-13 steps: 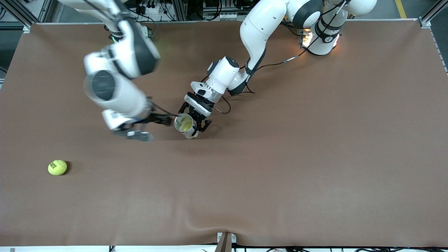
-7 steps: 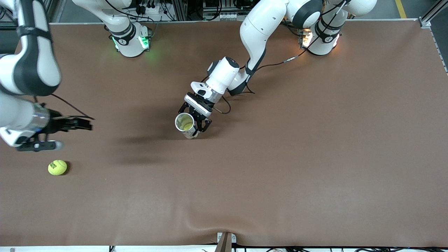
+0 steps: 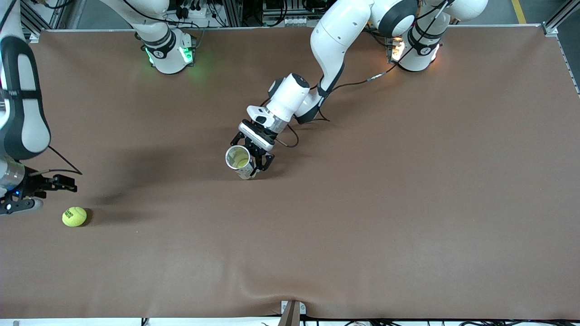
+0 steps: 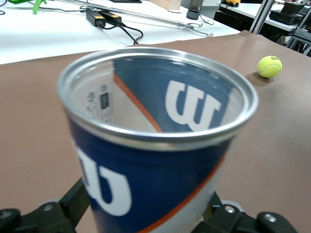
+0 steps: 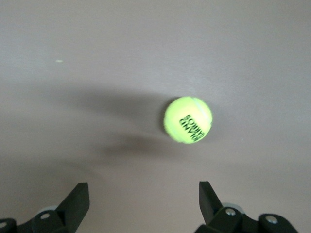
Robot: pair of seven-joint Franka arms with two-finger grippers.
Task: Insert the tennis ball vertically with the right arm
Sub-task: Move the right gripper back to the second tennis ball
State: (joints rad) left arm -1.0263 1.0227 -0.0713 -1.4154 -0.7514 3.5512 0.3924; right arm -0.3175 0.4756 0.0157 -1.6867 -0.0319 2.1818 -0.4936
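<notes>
A yellow tennis ball point(image 3: 74, 216) lies on the brown table near the right arm's end; it also shows in the right wrist view point(image 5: 188, 120) and small in the left wrist view point(image 4: 269, 66). My right gripper point(image 3: 47, 194) hangs open and empty well above the level of the ball, which lies a little ahead of its fingertips point(image 5: 80, 194). A blue-and-white open-topped can point(image 3: 239, 159) stands mid-table, mouth up, inside my left gripper point(image 3: 251, 154). The can fills the left wrist view point(image 4: 155, 145).
The brown table cover point(image 3: 362, 226) stretches wide around the can and the ball. The arm bases point(image 3: 167, 50) stand along the table edge farthest from the front camera. A small bracket point(image 3: 292, 310) sits at the nearest edge.
The right arm has swung away from beside the can toward its own end of the table and now hangs well above the level of the ball. The left arm and the can have barely moved.
</notes>
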